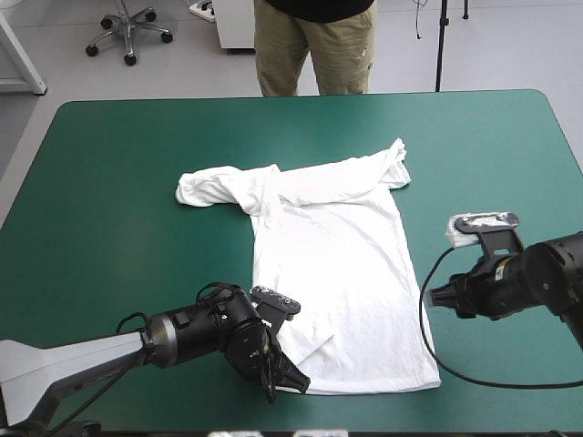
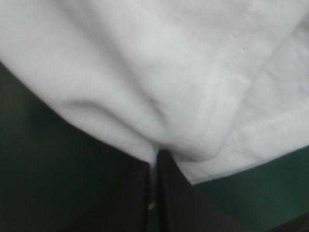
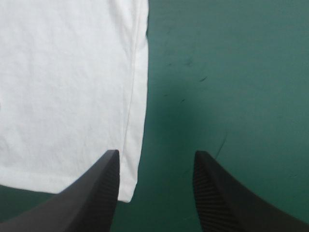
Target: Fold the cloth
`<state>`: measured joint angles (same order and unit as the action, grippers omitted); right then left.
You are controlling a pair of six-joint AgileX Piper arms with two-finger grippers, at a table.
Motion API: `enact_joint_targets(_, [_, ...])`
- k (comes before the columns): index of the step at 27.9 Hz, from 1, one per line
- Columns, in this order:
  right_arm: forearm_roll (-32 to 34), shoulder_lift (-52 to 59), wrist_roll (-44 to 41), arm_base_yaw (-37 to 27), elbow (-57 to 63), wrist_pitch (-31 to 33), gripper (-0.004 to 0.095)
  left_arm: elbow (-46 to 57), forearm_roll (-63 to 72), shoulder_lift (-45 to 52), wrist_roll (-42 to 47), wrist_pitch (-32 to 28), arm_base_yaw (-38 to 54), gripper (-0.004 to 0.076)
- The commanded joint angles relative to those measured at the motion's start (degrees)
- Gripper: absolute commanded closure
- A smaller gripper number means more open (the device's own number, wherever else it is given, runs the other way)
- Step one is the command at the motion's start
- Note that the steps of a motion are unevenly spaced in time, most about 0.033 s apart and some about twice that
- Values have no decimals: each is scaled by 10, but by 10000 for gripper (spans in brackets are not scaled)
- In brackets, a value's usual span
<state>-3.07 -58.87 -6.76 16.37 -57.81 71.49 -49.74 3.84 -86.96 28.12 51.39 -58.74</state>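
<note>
Lab or workshop room. Teal-green table (image 1: 100, 182) on grey floor (image 1: 510, 45); castor chair base (image 1: 129, 35) at 11 o'clock, black stand (image 1: 442, 45) at 1 o'clock.

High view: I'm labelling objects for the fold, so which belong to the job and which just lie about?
Job: T-shirt, spread out; left gripper, shut on its hem; right gripper, open at its side edge.
Lying about: teal-green cover, just the surface underneath.
</note>
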Motion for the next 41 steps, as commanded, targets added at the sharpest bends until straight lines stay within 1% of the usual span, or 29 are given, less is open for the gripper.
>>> enact_joint_targets(1, [-4, 10, -25, 42, 16, 0, 423, 4, -32, -14, -5, -48, -1, 733])
enact_joint_targets(5, [8, 10, -68, 91, 59, -8, 424, 4, -32, -14, -9, -48, -1, 733])
enact_joint_targets(12, [2, 10, -130, 166, 142, -83, 430, 4, -32, -14, -9, -48, -1, 733])
enact_joint_targets(17, [2, 6, -177, 208, 203, -129, 441, 4, -32, -14, -9, -50, -1, 733])
enact_joint_targets(21, [-1, 6, -201, 220, 235, -169, 441, 4, -32, -14, -9, -52, -1, 733])
enact_joint_targets(24, [-2, -5, -210, 220, 245, -180, 445, 4, -32, -14, -9, -52, -1, 733])
enact_joint_targets(30, [-13, -64, -210, 220, 248, -207, 454, 4, -32, -14, -9, -57, -1, 733])
enact_joint_targets(32, [-30, -84, -206, 220, 248, -216, 499, 4, -32, -14, -9, -57, -1, 733])
enact_joint_targets(34, [-50, -98, -186, 220, 248, -226, 608, 4, -33, -14, -9, -58, 0, 733])
enact_joint_targets(35, [-65, -103, -171, 220, 248, -234, 726, 4, -33, -14, -9, -58, 0, 733])
enact_joint_targets(37, [-77, -102, -148, 220, 248, -248, 916, 4, -38, -14, -9, -59, 0, 733])
enact_joint_targets(40, [-59, -91, -148, 220, 235, -241, 925, -13, -53, -9, -9, -47, 1, 733])
enact_joint_targets(41, [-40, -81, -155, 219, 216, -236, 925, -29, -87, 2, 4, -35, 1, 733])
